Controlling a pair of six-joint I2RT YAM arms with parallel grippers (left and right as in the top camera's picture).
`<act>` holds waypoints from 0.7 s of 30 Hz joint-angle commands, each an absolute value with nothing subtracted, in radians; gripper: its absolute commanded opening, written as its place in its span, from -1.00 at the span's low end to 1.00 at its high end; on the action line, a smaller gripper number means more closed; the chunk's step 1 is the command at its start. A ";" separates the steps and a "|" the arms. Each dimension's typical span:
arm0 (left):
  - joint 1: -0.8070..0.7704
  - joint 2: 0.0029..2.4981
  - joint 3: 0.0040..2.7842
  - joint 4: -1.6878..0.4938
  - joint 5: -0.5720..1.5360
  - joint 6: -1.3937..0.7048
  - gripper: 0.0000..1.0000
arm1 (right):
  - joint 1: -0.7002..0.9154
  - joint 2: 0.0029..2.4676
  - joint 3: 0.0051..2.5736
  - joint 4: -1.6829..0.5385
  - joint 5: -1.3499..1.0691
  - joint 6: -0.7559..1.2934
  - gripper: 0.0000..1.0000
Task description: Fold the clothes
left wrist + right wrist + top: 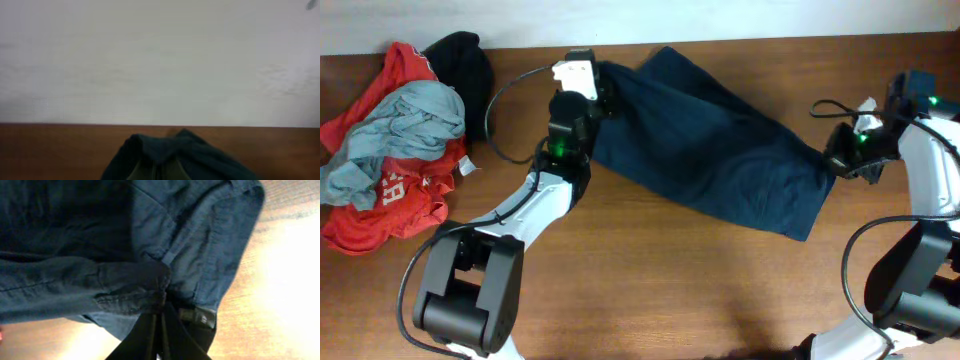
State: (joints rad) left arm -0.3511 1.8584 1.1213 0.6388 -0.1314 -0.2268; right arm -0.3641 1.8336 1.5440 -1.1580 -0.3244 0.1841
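The dark navy-blue garment [710, 150] is stretched across the wooden table [650, 280] between my two grippers. My left gripper [605, 85] is shut on its far left corner, and the left wrist view shows the fabric [180, 155] bunched over the closed fingers [159, 172]. My right gripper [832, 160] is shut on the right edge. The right wrist view shows the closed fingers [159, 315] pinching a fold of the cloth [125, 250], with a small label [204, 316] beside them.
A pile of red [400, 190], light grey [395, 125] and black [460, 60] garments lies at the table's far left. A pale wall [160, 60] runs behind the table's far edge. Black cables [500, 120] loop by each arm.
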 commanded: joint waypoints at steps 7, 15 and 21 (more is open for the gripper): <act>-0.344 1.932 1.299 0.642 -0.159 -0.181 -0.98 | -0.419 1.813 1.497 -1.091 -0.294 0.216 -0.92; -0.345 2.098 1.501 0.551 -0.154 -0.182 -0.98 | -0.419 1.814 1.497 -0.992 -0.224 0.234 -0.92; -0.345 2.204 1.601 0.541 -0.155 -0.182 -0.99 | -0.421 1.821 1.497 -0.915 -0.117 0.283 -0.92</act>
